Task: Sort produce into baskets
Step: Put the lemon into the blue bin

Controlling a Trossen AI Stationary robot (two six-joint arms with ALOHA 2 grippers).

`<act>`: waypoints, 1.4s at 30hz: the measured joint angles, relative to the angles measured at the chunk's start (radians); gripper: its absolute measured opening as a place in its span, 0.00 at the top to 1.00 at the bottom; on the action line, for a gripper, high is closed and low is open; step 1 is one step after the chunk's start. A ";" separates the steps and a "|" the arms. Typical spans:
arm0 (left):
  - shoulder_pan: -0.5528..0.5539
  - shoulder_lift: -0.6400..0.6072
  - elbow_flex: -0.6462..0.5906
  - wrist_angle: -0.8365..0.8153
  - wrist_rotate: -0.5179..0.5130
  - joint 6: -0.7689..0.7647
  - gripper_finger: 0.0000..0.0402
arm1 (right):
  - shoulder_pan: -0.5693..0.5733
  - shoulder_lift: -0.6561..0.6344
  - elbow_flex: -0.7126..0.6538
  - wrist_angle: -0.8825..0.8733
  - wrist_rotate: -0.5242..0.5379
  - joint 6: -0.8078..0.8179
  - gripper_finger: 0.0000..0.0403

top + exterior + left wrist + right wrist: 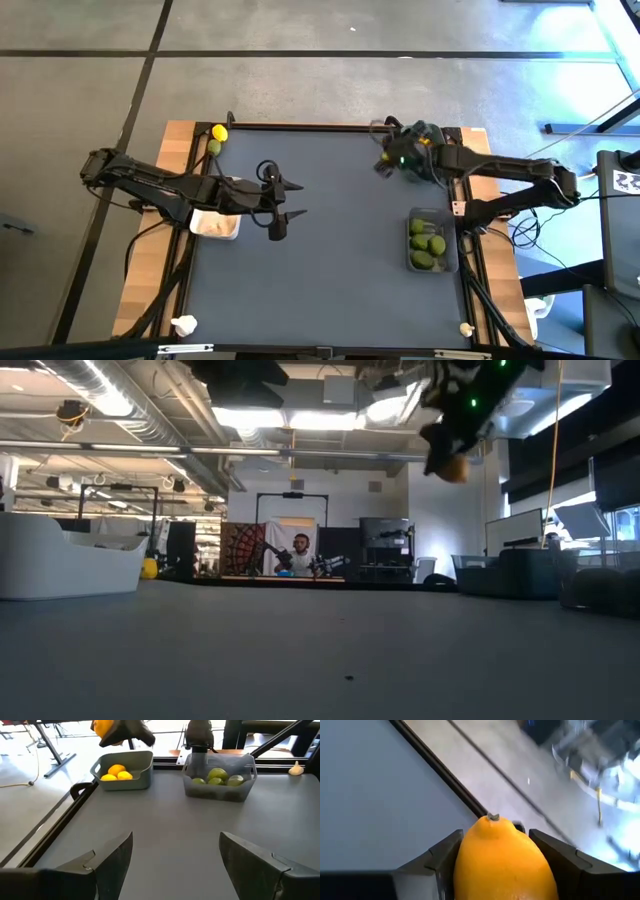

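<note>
My right gripper is near the table's far right corner, shut on a yellow-orange lemon and high above the table. The left wrist view shows it above and just short of the blue-grey basket, which holds three lemons. Beside that basket, the dark grey basket holds several limes. My left gripper hangs open over the table's left middle, next to the white basket, with nothing between its fingers. My right gripper pinches the lemon between its two fingers, one on each of its long sides. The lemon's stem nub points forward, away from the wrist. The fingers slant downward. The lemon is lifted well clear of the table.
A loose lemon and lime lie at the far left corner. Garlic bulbs lie at the near left corner and near right corner. The table's dark middle is bare. A person sits in the room beyond.
</note>
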 joint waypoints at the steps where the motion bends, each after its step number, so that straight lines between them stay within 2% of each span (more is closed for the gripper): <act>1: 0.000 0.000 0.000 -0.002 0.000 0.000 0.27 | -0.038 0.000 0.000 -0.021 -0.023 0.014 0.46; 7: 0.000 0.000 -0.001 -0.006 0.000 0.024 0.27 | -0.231 0.003 -0.005 -0.073 -0.180 0.050 0.46; 13: -0.008 0.000 -0.001 -0.012 -0.001 0.024 0.27 | -0.383 0.003 -0.104 -0.019 -0.264 0.049 0.46; 17: -0.015 0.000 -0.001 -0.026 -0.001 0.020 0.27 | -0.443 0.004 -0.163 -0.017 -0.310 0.076 0.46; 20: -0.015 0.000 -0.001 -0.031 -0.001 0.021 0.27 | -0.454 0.003 -0.201 -0.017 -0.349 0.097 0.46; 31: -0.015 0.000 -0.001 -0.036 -0.001 0.021 0.27 | -0.453 0.003 -0.334 0.012 -0.351 0.274 0.46; 42: -0.015 0.000 -0.001 -0.050 -0.002 0.026 0.27 | -0.450 0.003 -0.436 0.083 -0.350 0.324 0.46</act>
